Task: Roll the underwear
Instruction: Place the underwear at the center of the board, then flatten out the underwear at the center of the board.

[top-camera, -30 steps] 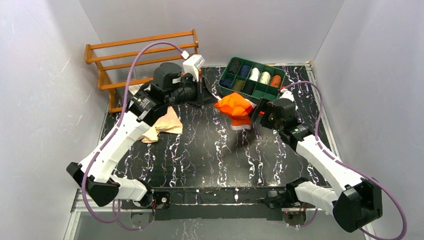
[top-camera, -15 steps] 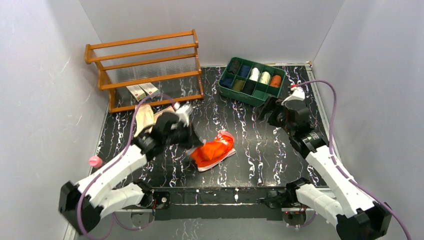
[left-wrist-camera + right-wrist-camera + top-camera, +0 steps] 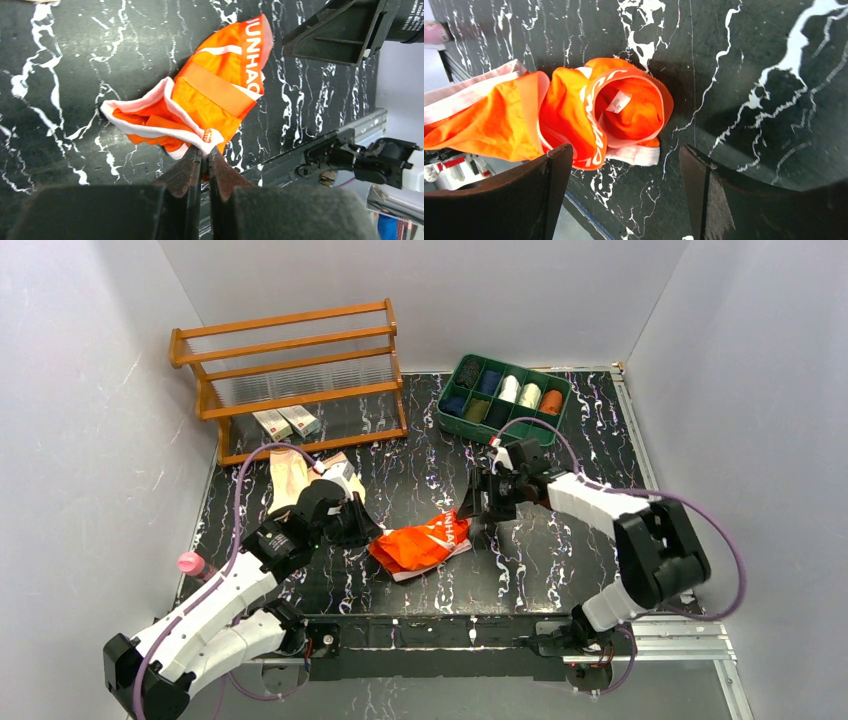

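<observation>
The soft orange underwear (image 3: 420, 543) lay crumpled, white-trimmed, near the front of the black, white-veined table (image 3: 560, 550). The left gripper (image 3: 202, 162) was closed, pinching its white hem. The right gripper (image 3: 624, 195) stood at the waistband end, fingers spread wide and empty. There were two garments, but only the top view caught the tan underwear (image 3: 290, 478), limp by the wooden rack (image 3: 290, 350). The right wrist view alone showed a white label (image 3: 616, 102) inside the waistband.
</observation>
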Action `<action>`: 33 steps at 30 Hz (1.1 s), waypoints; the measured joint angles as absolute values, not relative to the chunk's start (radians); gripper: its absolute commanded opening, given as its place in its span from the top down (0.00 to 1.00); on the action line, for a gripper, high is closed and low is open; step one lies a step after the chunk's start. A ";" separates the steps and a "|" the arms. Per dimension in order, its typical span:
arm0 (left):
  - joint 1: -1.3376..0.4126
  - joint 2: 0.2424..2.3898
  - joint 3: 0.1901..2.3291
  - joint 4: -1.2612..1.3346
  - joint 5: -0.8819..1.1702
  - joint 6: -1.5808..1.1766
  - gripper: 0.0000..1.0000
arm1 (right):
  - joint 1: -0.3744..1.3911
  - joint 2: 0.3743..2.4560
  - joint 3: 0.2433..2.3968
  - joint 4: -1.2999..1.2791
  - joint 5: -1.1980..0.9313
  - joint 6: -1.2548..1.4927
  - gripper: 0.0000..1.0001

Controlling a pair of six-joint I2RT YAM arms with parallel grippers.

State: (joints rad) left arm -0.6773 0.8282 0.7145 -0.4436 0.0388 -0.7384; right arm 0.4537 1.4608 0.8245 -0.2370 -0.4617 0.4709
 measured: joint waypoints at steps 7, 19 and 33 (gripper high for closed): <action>-0.677 0.774 0.707 -0.502 -0.030 -0.757 1.00 | 0.476 1.644 0.902 -0.239 -0.506 0.456 0.24; -0.677 0.764 0.708 -0.533 -0.065 -0.748 1.00 | 0.479 1.714 0.946 -0.207 -0.535 0.492 0.99; -0.677 0.653 1.189 -0.621 -0.244 -0.597 1.00 | 0.479 1.716 1.387 -0.138 -0.679 0.519 0.99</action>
